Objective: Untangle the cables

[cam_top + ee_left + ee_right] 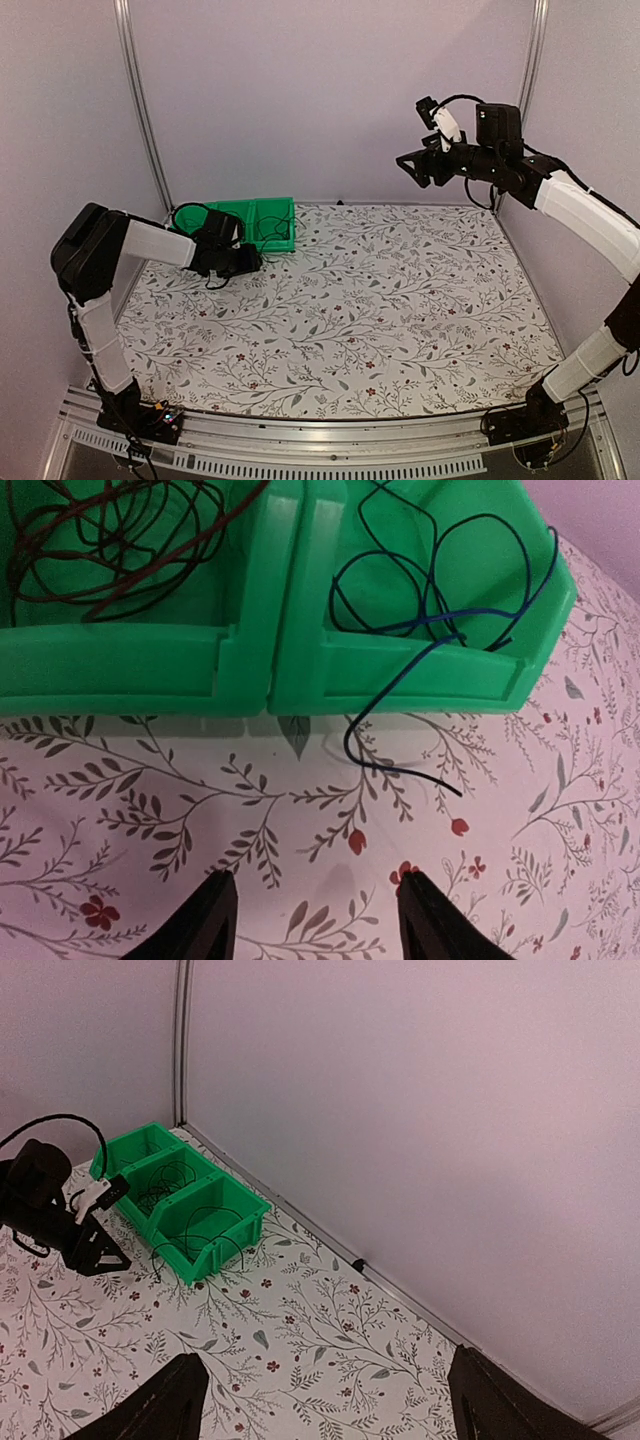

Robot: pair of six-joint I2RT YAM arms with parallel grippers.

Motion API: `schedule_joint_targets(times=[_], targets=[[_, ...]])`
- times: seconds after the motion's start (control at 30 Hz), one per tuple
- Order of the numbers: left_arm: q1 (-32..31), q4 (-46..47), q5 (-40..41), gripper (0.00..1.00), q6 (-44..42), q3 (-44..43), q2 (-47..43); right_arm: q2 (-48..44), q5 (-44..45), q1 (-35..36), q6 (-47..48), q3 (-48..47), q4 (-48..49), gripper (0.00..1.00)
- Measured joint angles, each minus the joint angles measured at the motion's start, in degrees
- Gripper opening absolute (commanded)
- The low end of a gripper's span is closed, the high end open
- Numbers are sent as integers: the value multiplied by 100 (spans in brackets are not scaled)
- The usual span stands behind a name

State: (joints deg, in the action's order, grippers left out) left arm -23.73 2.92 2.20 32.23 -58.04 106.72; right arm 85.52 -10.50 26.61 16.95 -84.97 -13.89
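At ten o'clock on the floral bench (pixel 380 300), the left arm (pixel 150 242) lies low just short of the green bins (pixel 255 222). The left jaws stand apart and hold nothing. In the wrist view the dark fingertips (pixel 218 920) spread over bare bench.

The cables (pixel 430 590) lie sorted in the bins, which sit side by side against the far wall (pixel 330 90). From the left wrist, the bin at eleven o'clock holds a red-brown coil (pixel 100 540). The bin at one o'clock holds a looped black-blue cable. One end of it spills over the front wall and rests on the bench just beside the bin, at twelve o'clock from the fingertips and apart from them.

At two o'clock the right arm (pixel 585 215) hangs high above the far right corner of the bench. The right jaws are spread wide and empty, well apart from the cables. Its wrist camera looks down across the bench and finds the bins and the left arm at nine o'clock.
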Motion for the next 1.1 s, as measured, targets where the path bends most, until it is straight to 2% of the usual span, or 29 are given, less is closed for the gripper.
schedule_joint_targets(times=[0.23,0.33,0.47,0.53,0.83,0.93,1.1], targets=[[48,520,-232,49,227,-793,1067,0,-203,-11,-17,42,-61,88],[79,660,-262,37,343,-1165,1449,0,-205,-22,4,129,-70,88],[114,841,-376,8,442,-1447,1746,0,-197,-44,68,195,-61,88],[120,905,-446,0,435,-1488,1825,0,-177,-44,98,221,-66,88],[111,614,-435,0,205,-1711,1547,9,-131,-44,162,223,-22,88],[118,407,-323,0,-50,-2439,1561,11,-74,-44,216,223,-20,88],[157,-13,92,0,-323,-4201,2052,28,-50,-44,251,223,-24,88]])
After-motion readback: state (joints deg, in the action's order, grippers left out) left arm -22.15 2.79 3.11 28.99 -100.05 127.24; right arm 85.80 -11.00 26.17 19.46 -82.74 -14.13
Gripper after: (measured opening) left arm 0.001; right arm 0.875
